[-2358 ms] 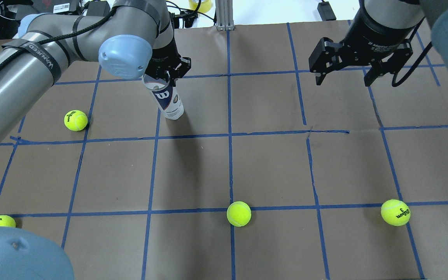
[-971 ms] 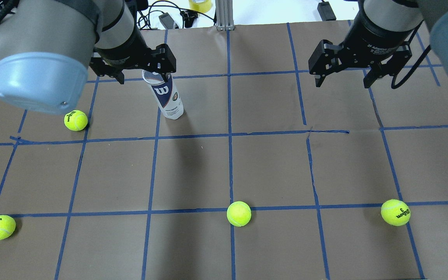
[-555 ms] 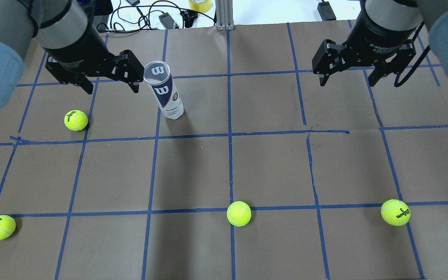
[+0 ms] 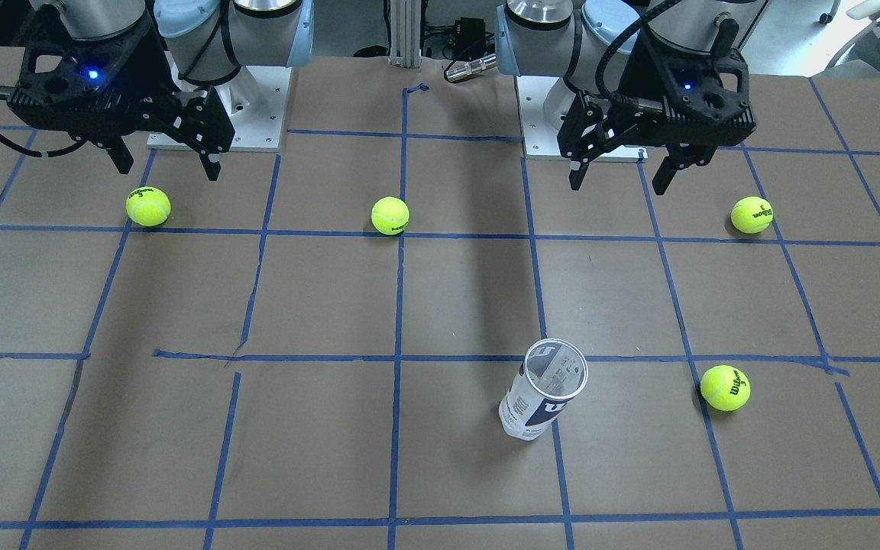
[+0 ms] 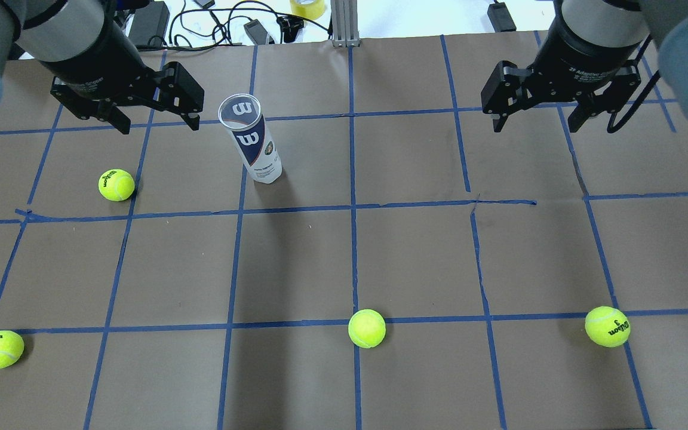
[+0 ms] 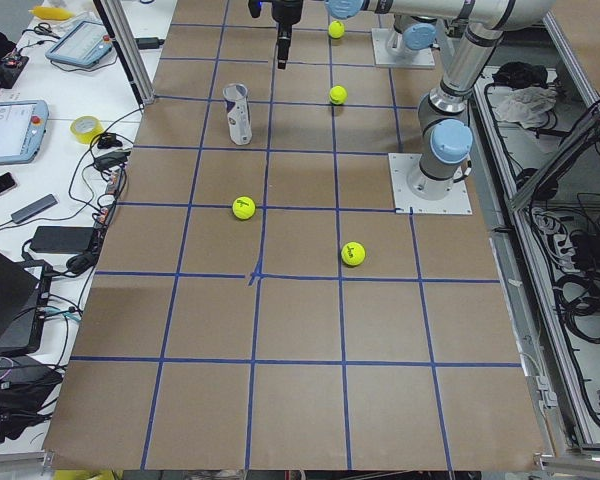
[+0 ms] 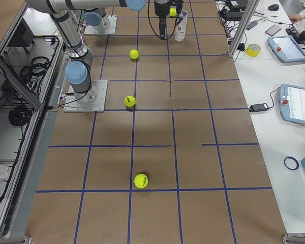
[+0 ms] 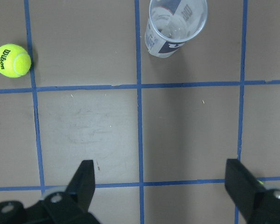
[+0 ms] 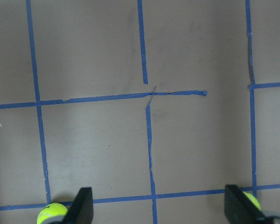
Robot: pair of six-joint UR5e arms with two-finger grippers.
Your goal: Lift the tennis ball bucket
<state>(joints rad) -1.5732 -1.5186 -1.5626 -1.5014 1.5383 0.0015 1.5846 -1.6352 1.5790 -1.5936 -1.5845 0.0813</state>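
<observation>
1. Since the earlier overhead frames: left gripper (image 5: 156, 122) let go of the can's rim, now drawn back toward the left and raised, fingers spread wide, holding nothing.
2. Just right of it in the overhead view: tennis ball bucket (image 5: 251, 140) upright on the table (image 5: 415, 257), open mouth up, apparently empty, apart from both grippers.
3. Probably light, thin-walled and slick; liable to flex or tip under a hard side squeeze. Best taken at the stiff rim, or low around the labelled body.
4. Far right: right gripper (image 5: 540, 121) hanging with fingers spread, empty.
5. Brown paper surface, taped into blue squares, flat and plain; four tennis balls scattered, the nearest tennis ball (image 5: 116, 184) well apart from the can. Ample room around it for approach from above or either side.
</observation>
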